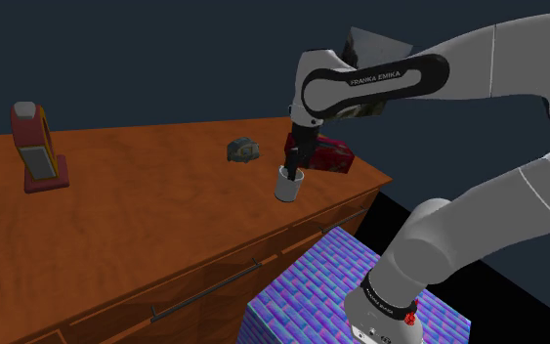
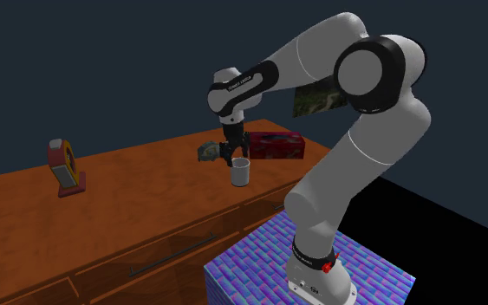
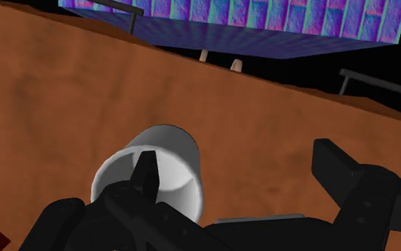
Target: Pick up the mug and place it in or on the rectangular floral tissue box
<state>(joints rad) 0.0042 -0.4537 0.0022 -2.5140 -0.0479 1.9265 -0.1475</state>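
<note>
A pale grey mug [image 1: 289, 186] [image 2: 240, 171] [image 3: 167, 167] stands upright on the brown wooden top [image 1: 146, 215], near its front edge. My black gripper [image 1: 293, 164] [image 2: 232, 154] [image 3: 238, 160] hangs right over the mug and is open. One finger [image 3: 146, 171] sits over the mug's mouth while the other [image 3: 334, 165] stands well outside the mug; neither clasps it. Just behind the mug lies the dark red floral tissue box [image 1: 327, 153] [image 2: 276, 144], partly hidden by the hand in the shoulder view.
A crumpled grey object [image 1: 245, 149] [image 2: 206, 151] lies beside the tissue box. A red and yellow upright thing [image 1: 36, 147] [image 2: 65, 166] stands far off on the top. The blue-purple brick-patterned stand [image 1: 331, 279] [image 2: 259, 269] sits below the front edge, by the drawer handle [image 1: 204, 289].
</note>
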